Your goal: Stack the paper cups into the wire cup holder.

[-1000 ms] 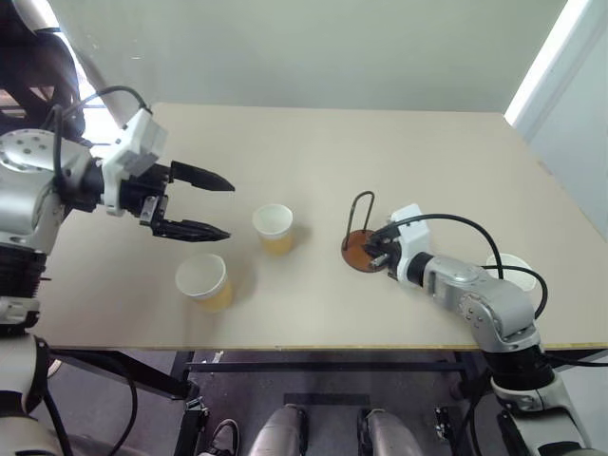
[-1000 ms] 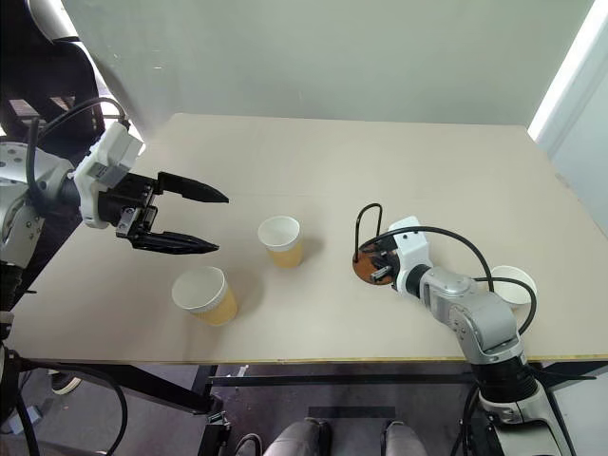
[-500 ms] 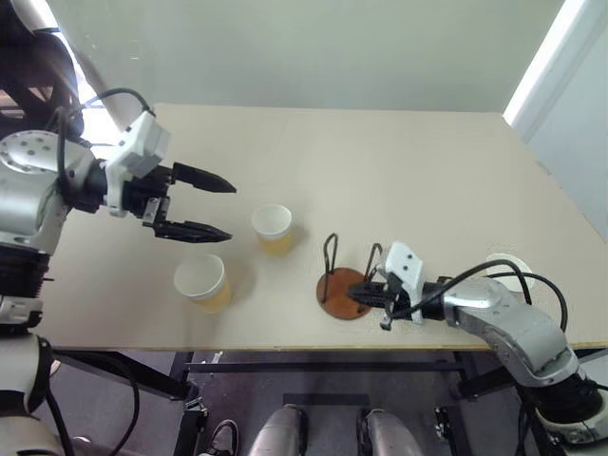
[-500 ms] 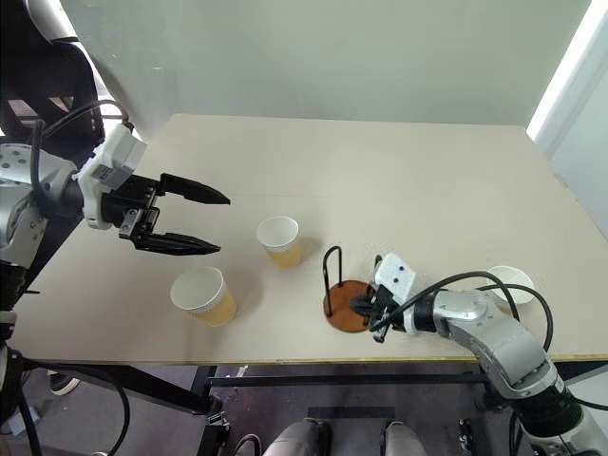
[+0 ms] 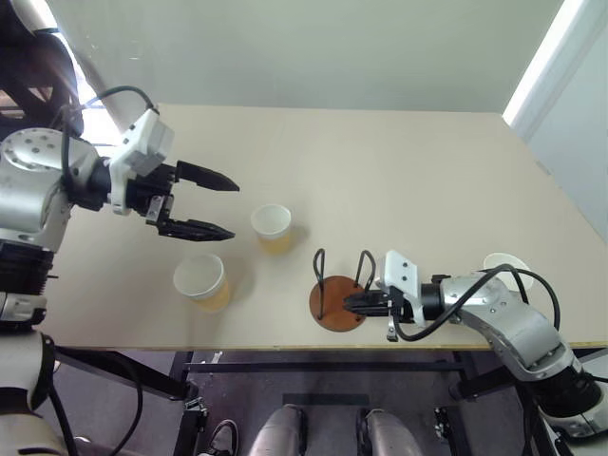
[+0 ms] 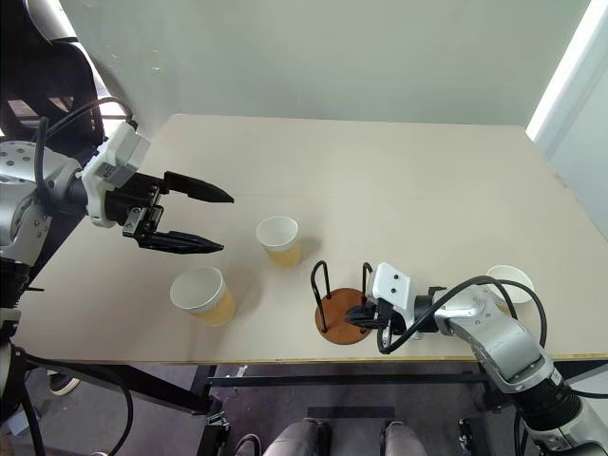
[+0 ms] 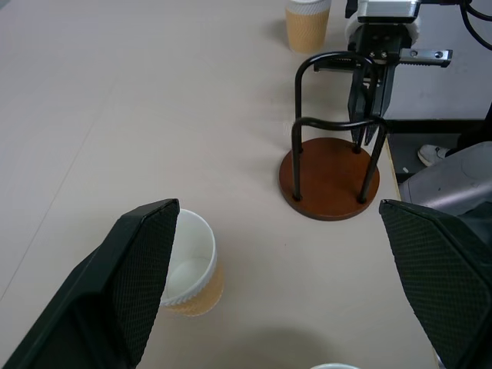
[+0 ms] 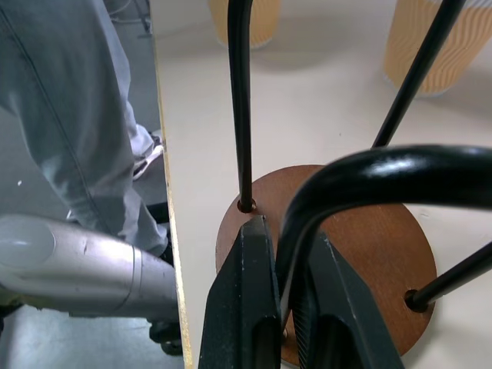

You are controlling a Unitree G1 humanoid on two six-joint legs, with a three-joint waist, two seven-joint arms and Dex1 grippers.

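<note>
The wire cup holder [image 5: 334,306], a reddish-brown disc with two dark wire loops, stands near the table's front edge. My right gripper [image 5: 353,302] is shut on one of its wire loops [image 8: 254,115], with both fingers [image 8: 244,292] pinching the wire above the base. One of the paper cups [image 5: 273,228] stands upright behind and left of the holder. A second cup [image 5: 201,282] sits nearer the front left. A third [image 5: 506,265] is at the far right, partly behind my right arm. My left gripper [image 5: 233,209] hovers open above the table, left of the cups and holding nothing.
The beige table [image 5: 408,161] has free room across its back half. Its front edge [image 5: 285,348] runs close to the holder's base. Below that edge are a trouser leg [image 8: 69,115] and a shoe [image 7: 434,154].
My right gripper has dragged the holder left and toward the table's front edge, and its wrist has turned. The cups and the left gripper have stayed put.
</note>
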